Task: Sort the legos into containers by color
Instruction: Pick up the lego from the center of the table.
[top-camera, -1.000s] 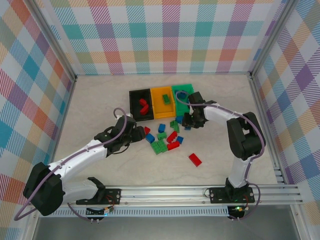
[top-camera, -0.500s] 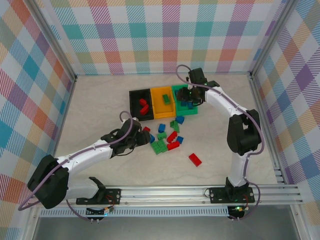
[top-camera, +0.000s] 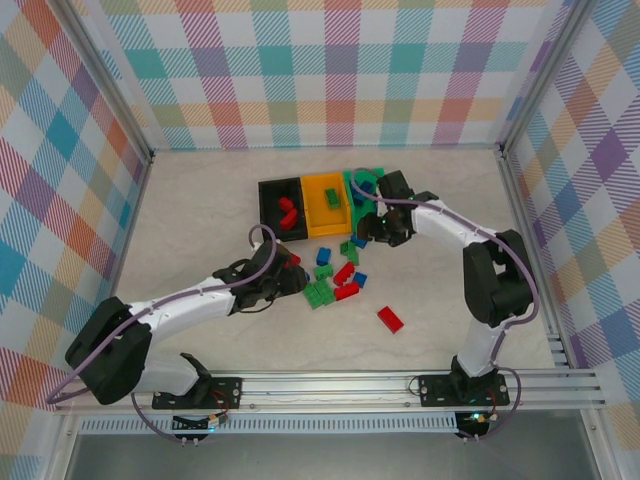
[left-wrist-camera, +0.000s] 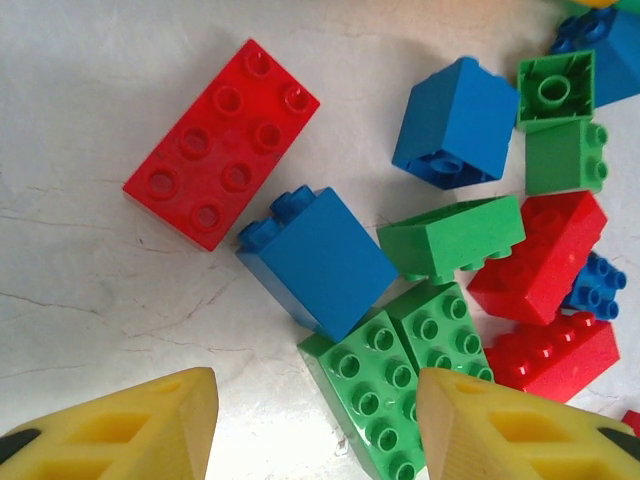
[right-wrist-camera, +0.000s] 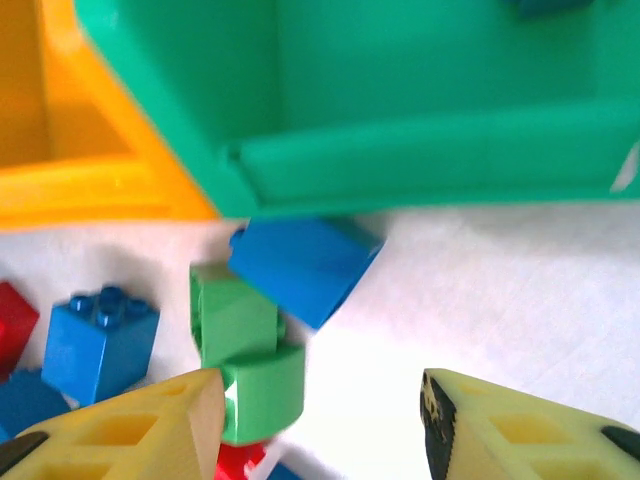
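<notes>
Looking down on a pale worktop, you find a row of three joined bins toward the far side: a black bin, an orange bin in the middle and a green bin. Several red bricks lie in the black bin, and one green brick lies in the orange bin. Just on the near side of the bins, a loose pile of red, blue and green bricks is spread over the worktop. A single red brick lies farther from the bins, apart from the pile. The left fingers, yellow, hang over the pile on the near side of the black bin. They stand apart with nothing gripped, above a flat green brick, a blue brick and a long red brick. The right fingers hang at the near wall of the green bin, likewise apart and empty. Below them a second blue brick lies just beside that wall, with another green brick touching it.
</notes>
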